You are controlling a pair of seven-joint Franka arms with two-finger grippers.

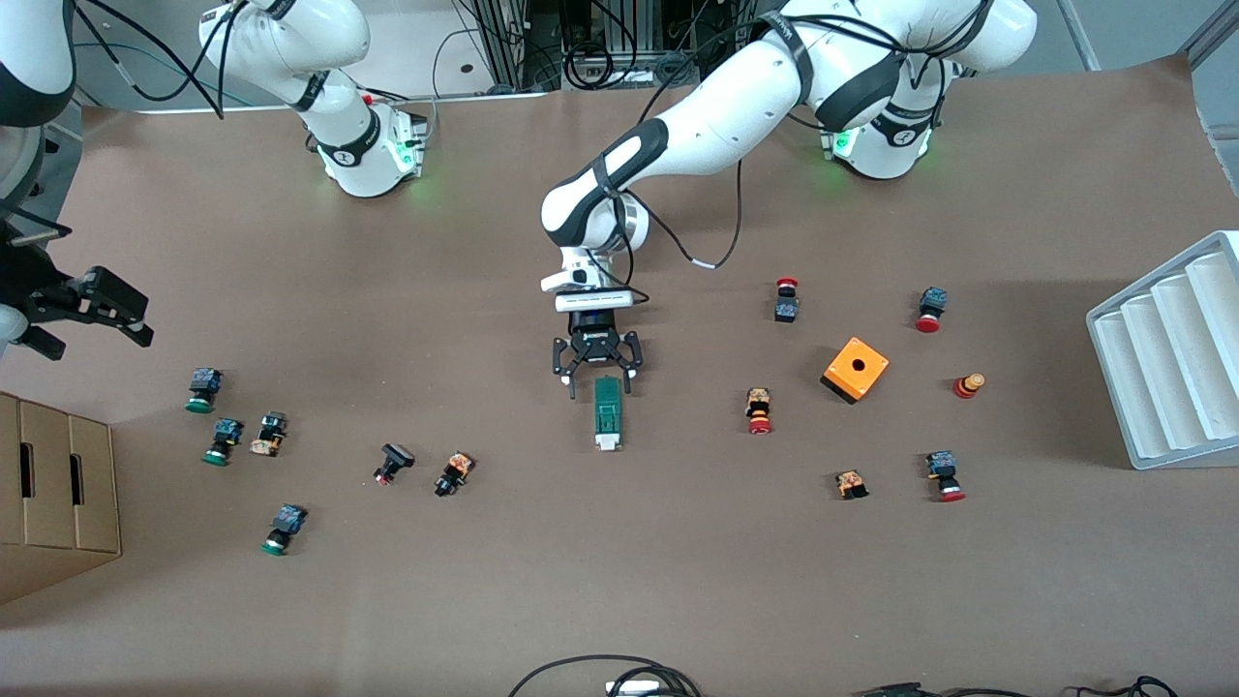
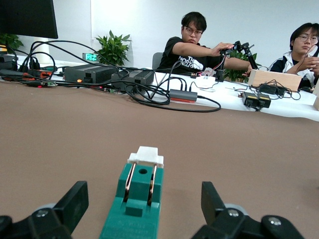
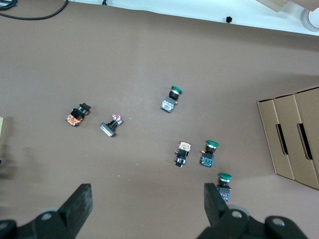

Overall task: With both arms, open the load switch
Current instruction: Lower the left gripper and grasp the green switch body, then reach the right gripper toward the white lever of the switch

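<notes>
Nearest the front camera on the brown counter (image 1: 619, 581) we see a green-capped push button (image 1: 283, 529) toward the right arm's end, and a small orange-and-black part (image 1: 851, 483) with a red-capped push button (image 1: 944, 475) beside it toward the left arm's end.

A little farther from the camera lies the load switch (image 1: 607, 413), about midway along the counter, flat, its white end piece pointing toward the camera. In the left wrist view we look along the load switch (image 2: 135, 199) and see two copper strips running up to the white piece.

The left tool (image 1: 597, 369) hangs just over the green end of the load switch that points toward the robots' bases. Its fingers (image 1: 569, 381) are spread wide, one on each side of the bar and clear of it; it grips nothing.

At about that depth sit more push buttons: a cluster of three (image 1: 232, 426) toward the right arm's end, and an orange cube (image 1: 856, 369) with a round hole toward the left arm's end, near a grey ribbed tray (image 1: 1166, 358).

The right tool (image 1: 92, 308) waits in the air over the counter's edge at the right arm's end, above the cardboard box (image 1: 53, 494), fingers (image 3: 75, 206) wide apart and empty.
</notes>
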